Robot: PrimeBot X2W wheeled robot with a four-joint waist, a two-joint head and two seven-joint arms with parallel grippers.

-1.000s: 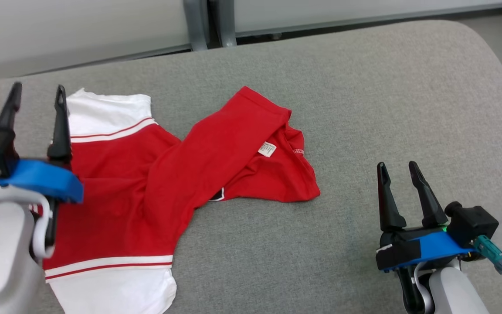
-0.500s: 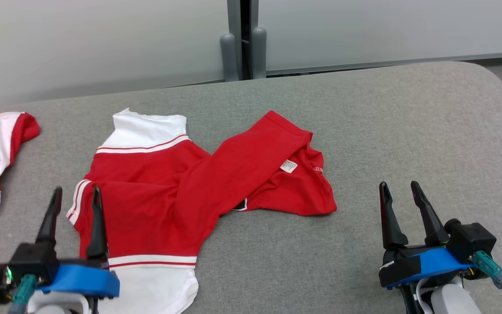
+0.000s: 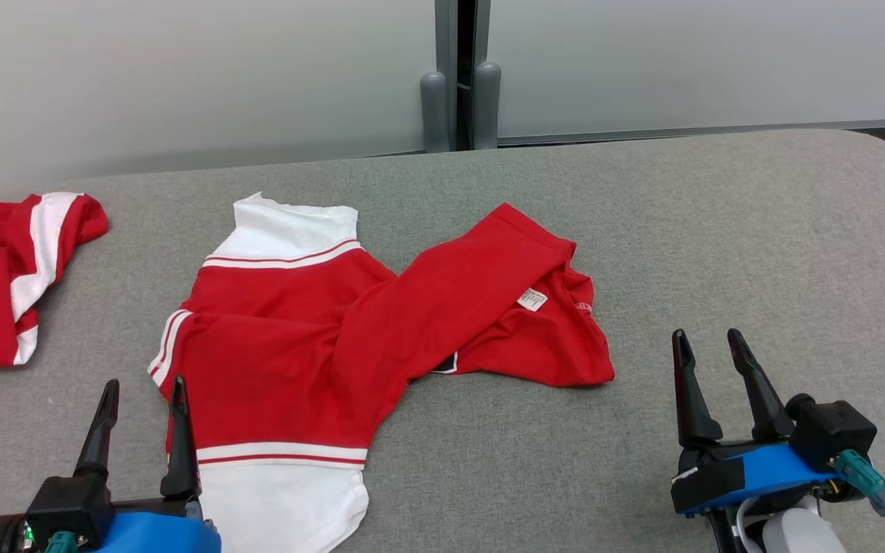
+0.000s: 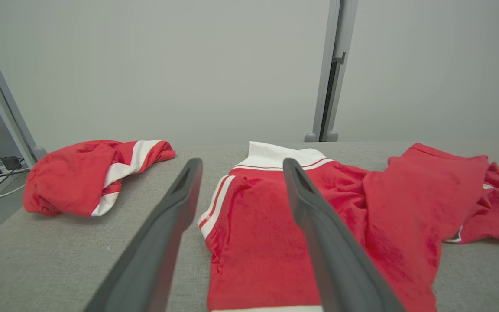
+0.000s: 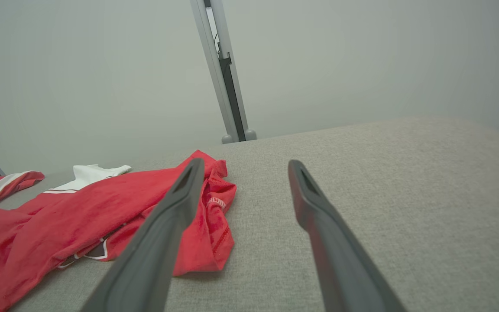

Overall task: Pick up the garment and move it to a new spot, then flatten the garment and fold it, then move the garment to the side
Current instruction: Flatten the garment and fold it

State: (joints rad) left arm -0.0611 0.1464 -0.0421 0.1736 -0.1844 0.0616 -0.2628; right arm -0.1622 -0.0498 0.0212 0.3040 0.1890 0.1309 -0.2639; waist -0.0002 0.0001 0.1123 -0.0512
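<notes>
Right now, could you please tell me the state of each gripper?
Left gripper: jaws open, holding nothing.
Right gripper: jaws open, holding nothing.

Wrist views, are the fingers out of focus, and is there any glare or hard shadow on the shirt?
Left wrist view: the fingers look soft up close, the red garment reads sharper. Right wrist view: same softness on its fingers. Head view: even, diffuse light, no glare, only a faint shadow under the garment's edge.
</notes>
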